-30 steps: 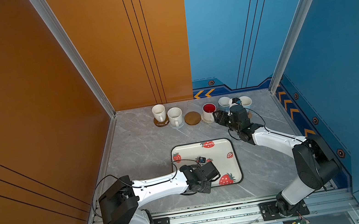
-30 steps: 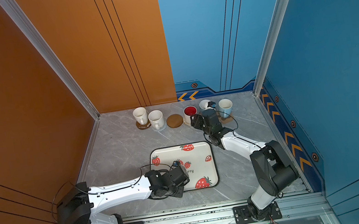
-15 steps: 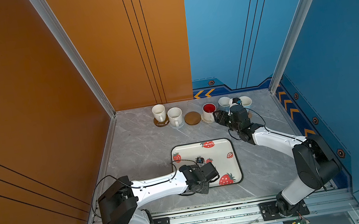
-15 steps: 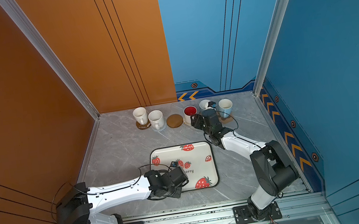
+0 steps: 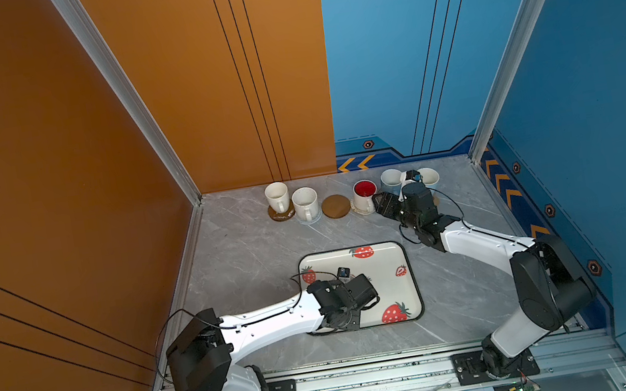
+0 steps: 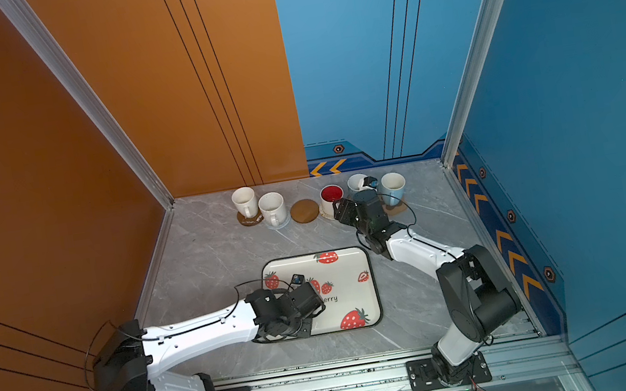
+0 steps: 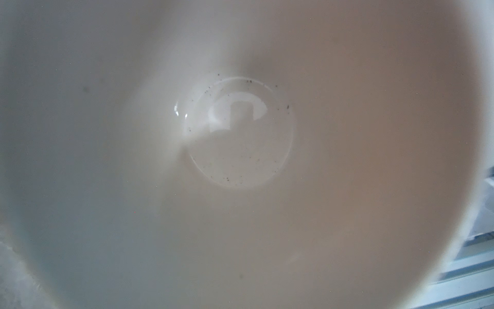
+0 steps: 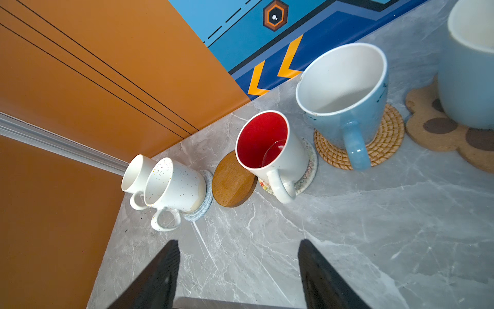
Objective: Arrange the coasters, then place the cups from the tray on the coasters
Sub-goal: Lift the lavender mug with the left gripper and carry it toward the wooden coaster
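Five cups (image 5: 277, 197) stand on coasters (image 5: 275, 216) along the table's (image 5: 253, 256) far edge. Only the brown disc (image 5: 335, 206) beside the red-lined cup (image 5: 365, 194) is bare. One last cup (image 7: 240, 133), empty, sits under the left end effector (image 5: 342, 318) at the tray's (image 5: 409, 274) near corner, grip hidden. From there the disc lies straight beyond the tray. The right end effector (image 8: 238, 243), fingers apart and empty, hangs nearer it.

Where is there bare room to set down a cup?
Bare brown coaster between speckled cup and red-inside cup; open table between that row and tray. Crowded: right gripper, jaws open, beside the red-inside cup.
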### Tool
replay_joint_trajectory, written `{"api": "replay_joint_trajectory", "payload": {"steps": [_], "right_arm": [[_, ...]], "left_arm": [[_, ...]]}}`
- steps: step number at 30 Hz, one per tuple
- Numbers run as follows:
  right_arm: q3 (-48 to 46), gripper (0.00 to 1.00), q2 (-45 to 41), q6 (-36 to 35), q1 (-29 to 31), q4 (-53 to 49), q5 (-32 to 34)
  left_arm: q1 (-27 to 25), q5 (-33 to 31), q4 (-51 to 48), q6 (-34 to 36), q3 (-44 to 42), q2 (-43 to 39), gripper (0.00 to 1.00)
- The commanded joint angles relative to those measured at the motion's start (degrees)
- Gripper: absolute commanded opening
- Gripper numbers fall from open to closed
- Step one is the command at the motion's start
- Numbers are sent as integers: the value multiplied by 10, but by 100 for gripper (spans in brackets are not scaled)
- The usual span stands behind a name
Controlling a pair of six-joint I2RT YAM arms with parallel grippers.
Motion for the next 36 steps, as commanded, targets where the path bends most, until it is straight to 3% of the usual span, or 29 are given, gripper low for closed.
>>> {"api": "replay_joint_trajectory", "payload": {"steps": [1, 11, 22, 36], "right_arm": [[-5, 69, 5, 4, -3, 5, -8], [-7, 69, 6, 4, -7, 6, -15], [-31, 69, -2, 6, -28, 22, -24], [-35, 69, 30, 17, -54, 50, -55]], "left_arm": [[29, -22, -4, 30, 47, -22, 0], [113, -47, -3, 120, 147, 38, 0], [193, -32, -4, 203, 294, 143, 0], [264, 15, -12, 243, 473, 290, 0]]}}
